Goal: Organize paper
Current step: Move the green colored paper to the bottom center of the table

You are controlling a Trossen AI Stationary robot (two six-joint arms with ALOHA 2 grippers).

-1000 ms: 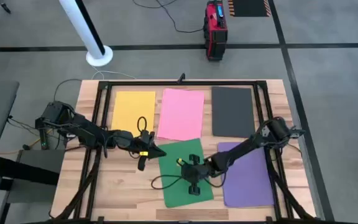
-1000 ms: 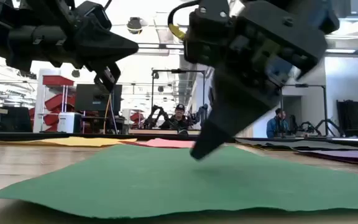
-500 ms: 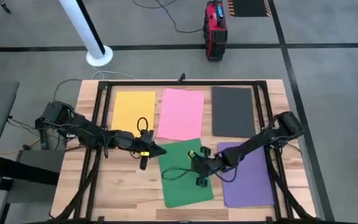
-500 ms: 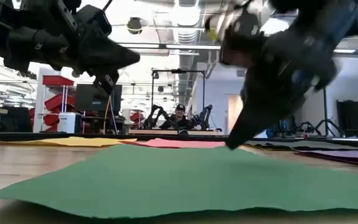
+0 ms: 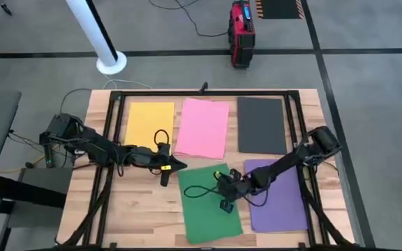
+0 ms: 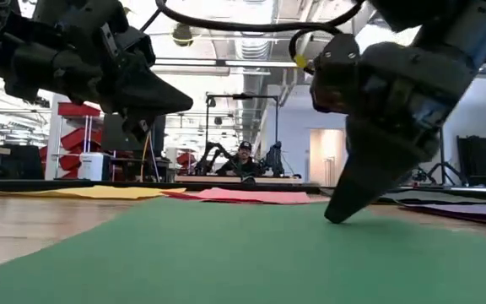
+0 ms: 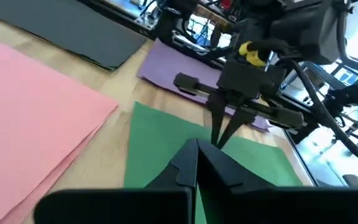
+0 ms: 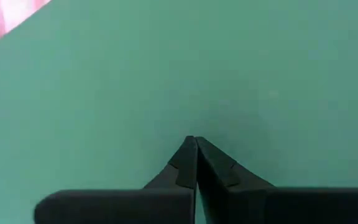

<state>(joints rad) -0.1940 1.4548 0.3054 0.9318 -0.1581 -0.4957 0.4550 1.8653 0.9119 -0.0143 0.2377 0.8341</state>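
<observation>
Pale wooden desk (image 5: pixel 145 209) with a black frame carries five flat same-size sheets of plain paper. Far row, from my left: yellow sheet (image 5: pixel 150 123), pink sheet (image 5: pixel 202 127), dark grey sheet (image 5: pixel 262 124). Near row: green sheet (image 5: pixel 210 202) in the middle, skewed relative to the far row, its far edge close under the pink one; purple sheet (image 5: pixel 276 194) beside it on my right.

Right gripper (image 5: pixel 223 207) is on the green sheet, fingers pressed together with nothing between them, tips pointing down onto the paper. In the low view the tip (image 6: pixel 337 215) appears to meet the green surface. My read: I am pressing on the sheet to slide it square, not pinching it.

Left gripper (image 5: pixel 165 180) hangs above bare wood just off the green sheet's left far corner, fingers likewise together and empty, clear of the desk in the low view.

Risks from here, as judgement:
- Too little downward pressure: the tip skates and the sheet stays skewed.
- Too much: thin paper buckles or creases ahead of the tip.
- Pushing toward the far row drives the green edge under or over the pink sheet and shifts that one too.
- The two grippers are near each other; a wide sweep could bring them into contact.
</observation>
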